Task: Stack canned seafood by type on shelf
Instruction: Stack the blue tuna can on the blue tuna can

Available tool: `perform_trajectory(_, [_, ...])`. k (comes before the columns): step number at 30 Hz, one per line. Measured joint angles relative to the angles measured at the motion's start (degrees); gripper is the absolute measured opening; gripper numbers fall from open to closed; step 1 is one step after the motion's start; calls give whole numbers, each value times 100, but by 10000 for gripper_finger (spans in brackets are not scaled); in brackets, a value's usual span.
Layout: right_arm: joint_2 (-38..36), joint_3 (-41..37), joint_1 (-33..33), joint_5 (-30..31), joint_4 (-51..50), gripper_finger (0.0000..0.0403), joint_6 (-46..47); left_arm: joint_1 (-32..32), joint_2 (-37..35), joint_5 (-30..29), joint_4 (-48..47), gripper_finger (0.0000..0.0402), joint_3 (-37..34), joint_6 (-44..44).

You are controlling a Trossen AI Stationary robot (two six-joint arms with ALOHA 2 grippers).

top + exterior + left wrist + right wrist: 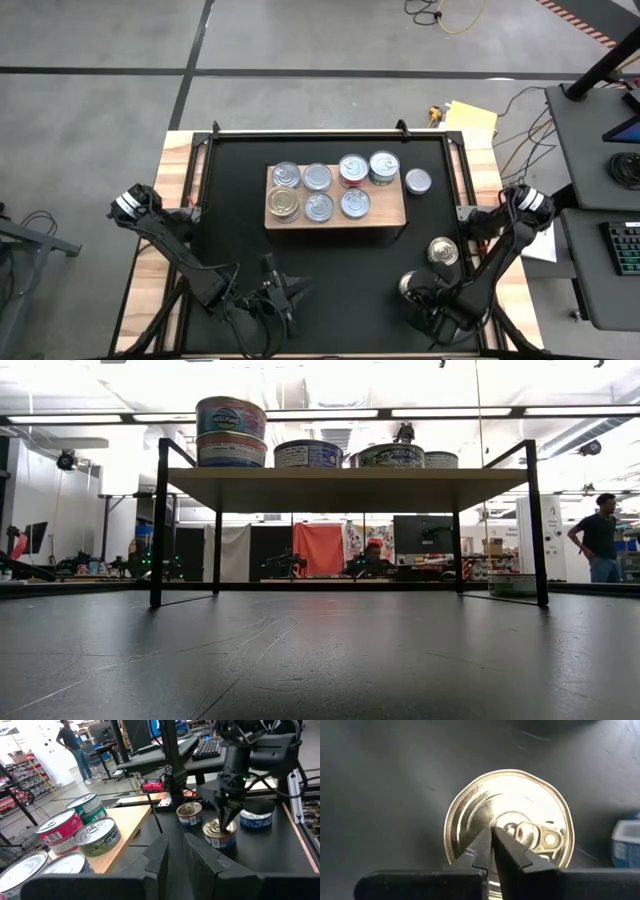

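1. The right tool [492, 836], its fingers pressed together, points straight down over the gold lid of a can [507, 832] on the black table [240, 200], the tips meeting beside the pull tab; whether they touch the lid cannot be told
2. In the left wrist view that same can [219, 833] stands between two more cans, one with a gold lid [189, 813] and one with a silver lid [256, 815]
3. The left tool [176, 851] hangs over the near edge of the table, fingers almost pressed together and holding nothing
4. The shelf [385, 215], a light-wood board, carries more than seven cans in two rows, with a red-labelled can [59, 829] among them
5. One silver-lidded can [418, 181] stands on the table just beside the shelf's right end
6. From table height, two cans [231, 430] sit stacked at the shelf's left end
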Motion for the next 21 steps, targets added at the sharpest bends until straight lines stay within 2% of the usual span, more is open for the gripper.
perform_trajectory(9, [71,-8,-295,399,793,13,-767,0,0,3,17,45,0,-36])
perform_trajectory(21, [82,-182,-1137,556,2340,13,-2859,0,188,50,36,45,0,-72])
